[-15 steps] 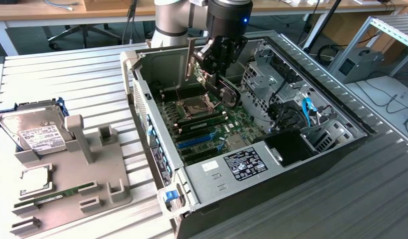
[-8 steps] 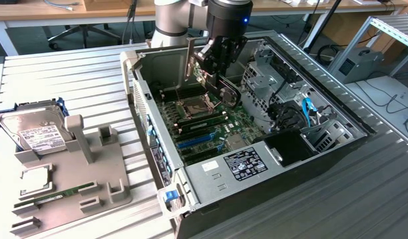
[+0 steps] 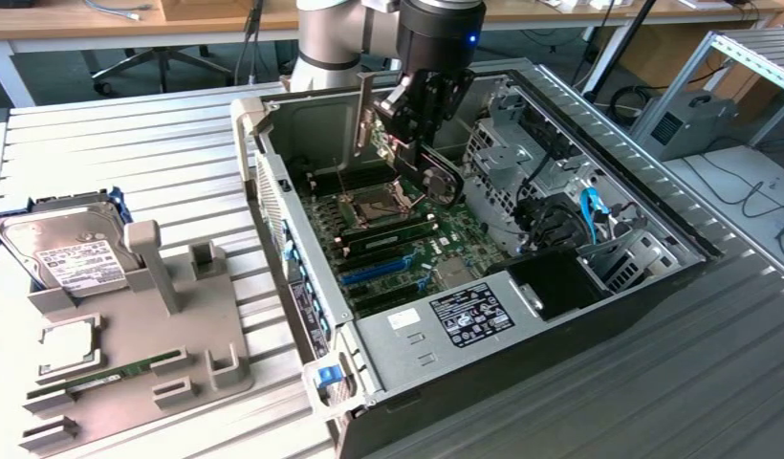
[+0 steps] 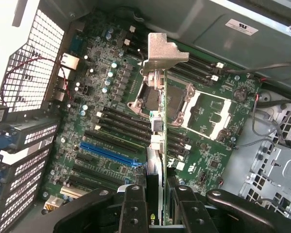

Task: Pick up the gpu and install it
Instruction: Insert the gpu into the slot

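The claw pinches the graphics card edge-on. Its long axis runs straight out from the claw, over the motherboard and just beside the blue slot, not yet seated.

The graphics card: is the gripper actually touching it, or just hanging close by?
Touching. The wrist view shows the gripper pinching the graphics card, which stands edge-on between its two sides with no gap showing on either face.
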Controlling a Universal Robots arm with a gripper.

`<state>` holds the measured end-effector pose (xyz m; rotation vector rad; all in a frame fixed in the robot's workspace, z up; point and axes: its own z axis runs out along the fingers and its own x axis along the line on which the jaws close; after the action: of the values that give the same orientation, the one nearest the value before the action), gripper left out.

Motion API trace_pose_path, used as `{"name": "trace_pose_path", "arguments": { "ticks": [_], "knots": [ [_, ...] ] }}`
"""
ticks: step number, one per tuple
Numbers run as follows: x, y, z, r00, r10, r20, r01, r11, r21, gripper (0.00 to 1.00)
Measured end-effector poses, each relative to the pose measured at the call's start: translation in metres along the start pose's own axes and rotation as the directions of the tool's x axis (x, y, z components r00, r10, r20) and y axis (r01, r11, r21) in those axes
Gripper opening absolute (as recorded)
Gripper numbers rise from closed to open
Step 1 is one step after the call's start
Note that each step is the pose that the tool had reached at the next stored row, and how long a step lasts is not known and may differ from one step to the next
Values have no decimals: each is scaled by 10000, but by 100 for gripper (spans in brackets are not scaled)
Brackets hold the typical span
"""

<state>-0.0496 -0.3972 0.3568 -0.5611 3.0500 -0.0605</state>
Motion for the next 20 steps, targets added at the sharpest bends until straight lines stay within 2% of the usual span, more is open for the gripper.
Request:
{"name": "trace_pose_path", "arguments": {
  "ticks": [20],
  "knots": [
    [0,0,0,9996,-299,14,299,9996,-9,26]
  ]
}}
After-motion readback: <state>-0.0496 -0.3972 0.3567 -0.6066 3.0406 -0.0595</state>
